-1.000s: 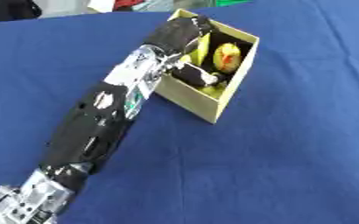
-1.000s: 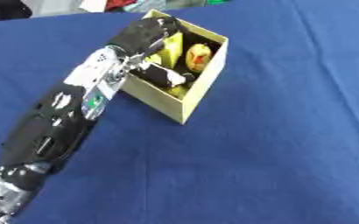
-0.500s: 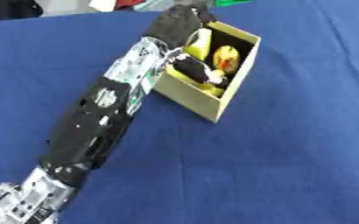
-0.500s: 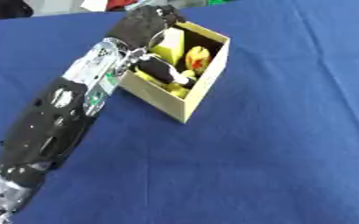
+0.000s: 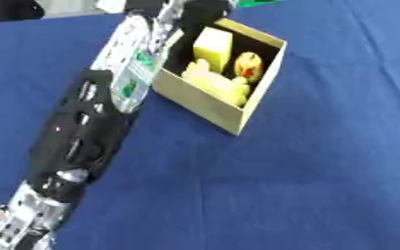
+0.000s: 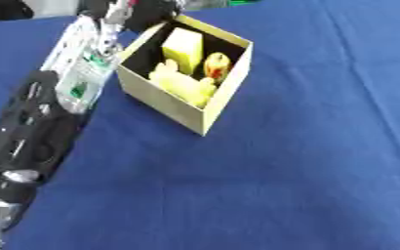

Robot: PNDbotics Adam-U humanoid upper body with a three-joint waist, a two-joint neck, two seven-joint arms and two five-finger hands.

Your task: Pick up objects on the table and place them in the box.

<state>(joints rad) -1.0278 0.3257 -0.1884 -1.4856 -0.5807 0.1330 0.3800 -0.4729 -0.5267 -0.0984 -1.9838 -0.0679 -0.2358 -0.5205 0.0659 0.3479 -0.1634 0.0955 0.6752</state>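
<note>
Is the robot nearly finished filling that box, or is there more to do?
It looks nearly finished. The box already holds a pale yellow block, a round yellow-and-red object and yellow pieces. The left hand is at the box's far corner; its fingers are unclear. No loose objects show on the blue tablecloth.

A blue-clothed table (image 5: 323,171) carries an open cardboard box (image 5: 205,105) near its far edge.

Lighting bright, even, overhead. Whole frame soft, blurred; arm (image 5: 101,122) edges smeared. Box (image 5: 205,100) interior dark, its contents brightly lit. Desk (image 5: 323,171) cloth glare-free.
</note>
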